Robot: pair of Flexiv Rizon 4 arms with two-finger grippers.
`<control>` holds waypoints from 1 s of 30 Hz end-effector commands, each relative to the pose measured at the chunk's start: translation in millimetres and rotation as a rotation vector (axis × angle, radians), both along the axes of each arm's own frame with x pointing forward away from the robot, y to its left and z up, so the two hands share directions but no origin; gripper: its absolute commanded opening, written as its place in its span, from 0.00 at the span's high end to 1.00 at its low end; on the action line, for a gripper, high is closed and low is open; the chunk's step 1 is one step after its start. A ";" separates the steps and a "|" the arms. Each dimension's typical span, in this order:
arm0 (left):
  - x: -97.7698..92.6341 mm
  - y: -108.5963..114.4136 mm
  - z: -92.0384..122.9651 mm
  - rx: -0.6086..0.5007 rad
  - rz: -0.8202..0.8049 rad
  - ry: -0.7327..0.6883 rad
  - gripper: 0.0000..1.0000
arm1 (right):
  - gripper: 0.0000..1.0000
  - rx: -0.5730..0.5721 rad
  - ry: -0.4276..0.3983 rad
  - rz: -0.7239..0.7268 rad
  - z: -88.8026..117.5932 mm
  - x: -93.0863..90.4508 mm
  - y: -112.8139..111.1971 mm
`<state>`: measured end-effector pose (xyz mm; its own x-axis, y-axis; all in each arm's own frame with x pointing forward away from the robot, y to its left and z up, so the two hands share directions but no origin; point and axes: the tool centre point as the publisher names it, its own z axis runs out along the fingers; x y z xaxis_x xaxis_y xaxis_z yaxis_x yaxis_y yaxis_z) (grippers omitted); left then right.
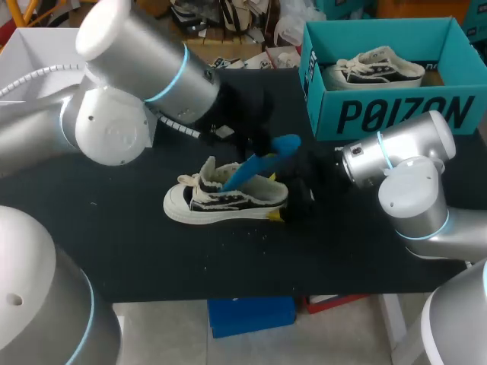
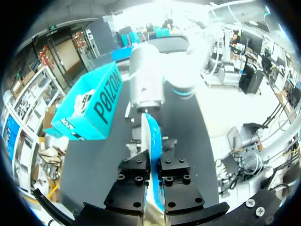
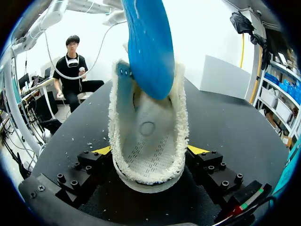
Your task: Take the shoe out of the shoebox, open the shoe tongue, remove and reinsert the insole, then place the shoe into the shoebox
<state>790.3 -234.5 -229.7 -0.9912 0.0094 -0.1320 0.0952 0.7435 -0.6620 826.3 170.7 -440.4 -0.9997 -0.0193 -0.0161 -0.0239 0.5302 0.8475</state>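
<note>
A white and black canvas shoe (image 1: 224, 199) stands on its sole on the black table (image 1: 137, 251), toe to the left. A blue insole (image 1: 262, 163) sticks up out of its opening. My left gripper (image 1: 268, 148) is shut on the insole's upper end; in the left wrist view the insole (image 2: 151, 136) runs straight out between the closed fingers of that gripper (image 2: 153, 172). My right gripper (image 3: 149, 153) clasps the shoe's heel (image 3: 148, 141) from both sides, with the insole (image 3: 148, 47) rising ahead. The teal shoebox (image 1: 396, 114) stands at the back right.
A second matching shoe (image 1: 377, 67) lies inside the shoebox. Small white crumbs dot the table near the shoe. The table's front edge (image 1: 251, 293) runs close below the shoe, and my right arm's elbow (image 1: 411, 190) stands beside the box.
</note>
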 end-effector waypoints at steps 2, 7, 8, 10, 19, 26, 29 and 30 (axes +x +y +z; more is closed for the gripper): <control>1.2 -0.7 49.2 -0.238 -0.077 0.052 1.00 | 1.00 -0.001 0.001 0.000 -2.9 0.6 -1.0; 6.5 -5.2 85.5 -0.408 -0.131 0.127 1.00 | 1.00 -0.001 0.001 0.000 -2.9 0.6 -1.0; 9.1 -3.6 92.9 -0.453 -0.139 0.149 1.00 | 1.00 -0.001 0.001 0.000 -2.9 0.6 -1.0; 13.1 -0.8 108.4 -0.521 -0.159 0.182 1.00 | 1.00 -0.001 0.001 0.000 -2.9 0.6 -1.0; 13.1 -0.8 108.4 -0.521 -0.159 0.182 1.00 | 1.00 -0.001 0.001 0.000 -2.9 0.6 -1.0; 13.1 -0.8 108.4 -0.521 -0.159 0.182 1.00 | 1.00 -0.001 0.001 0.000 -2.9 0.6 -1.0; 3.0 5.9 113.4 -0.633 -0.118 0.249 1.00 | 1.00 -0.001 0.001 0.000 -2.9 0.6 -1.0; -0.3 7.5 117.1 -0.666 -0.114 0.266 1.00 | 1.00 -0.001 0.001 0.000 -2.9 0.6 -1.0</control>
<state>801.4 -235.8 -111.1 -0.9877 0.1442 0.0600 -0.0183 0.2750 -0.9613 826.3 170.8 -440.4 -0.9997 -0.0194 -0.0161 -0.0239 0.5302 0.8475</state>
